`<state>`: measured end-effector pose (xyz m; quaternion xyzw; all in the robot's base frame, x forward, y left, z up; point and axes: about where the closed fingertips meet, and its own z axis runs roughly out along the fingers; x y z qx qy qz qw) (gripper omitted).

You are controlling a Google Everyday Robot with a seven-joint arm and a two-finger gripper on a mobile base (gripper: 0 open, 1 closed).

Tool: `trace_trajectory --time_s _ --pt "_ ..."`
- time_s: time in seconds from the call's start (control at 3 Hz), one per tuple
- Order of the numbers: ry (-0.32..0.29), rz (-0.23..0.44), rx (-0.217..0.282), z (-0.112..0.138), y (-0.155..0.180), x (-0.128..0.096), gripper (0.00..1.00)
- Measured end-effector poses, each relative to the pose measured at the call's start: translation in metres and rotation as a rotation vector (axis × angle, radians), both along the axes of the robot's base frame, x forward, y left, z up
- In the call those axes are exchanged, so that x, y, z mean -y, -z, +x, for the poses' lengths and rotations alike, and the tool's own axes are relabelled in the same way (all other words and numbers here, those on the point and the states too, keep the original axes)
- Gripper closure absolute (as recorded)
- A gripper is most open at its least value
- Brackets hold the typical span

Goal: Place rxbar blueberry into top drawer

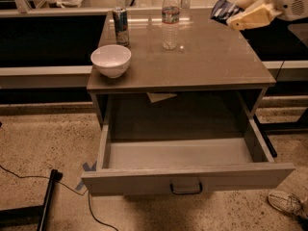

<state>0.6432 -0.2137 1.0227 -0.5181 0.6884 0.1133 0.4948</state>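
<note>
My gripper [236, 11] is at the upper right, raised above the far right corner of the table [216, 57]. It is shut on the rxbar blueberry [222, 9], a dark blue wrapper with white markings that sticks out to the left of the cream fingers [252, 16]. The top drawer [187, 177] is pulled wide open below the tabletop. Its grey inside holds nothing, and its dark loop handle [186, 188] sits at the centre of the front panel.
A white bowl [111, 59] stands at the table's front left. A blue-and-silver can [120, 25] and a clear water bottle [170, 19] stand at the back. A slip of paper [161, 96] hangs under the tabletop. A shoe [288, 202] is at the lower right, cables on the floor at left.
</note>
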Motion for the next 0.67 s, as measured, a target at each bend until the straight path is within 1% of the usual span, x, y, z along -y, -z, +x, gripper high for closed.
trace_trajectory --time_s 0.33,0.67 --pt "-0.063 0.046 -0.128 -0.011 0.050 -0.019 1.00" --pt "-0.115 0.034 -0.268 -0.020 0.110 -0.042 1.00"
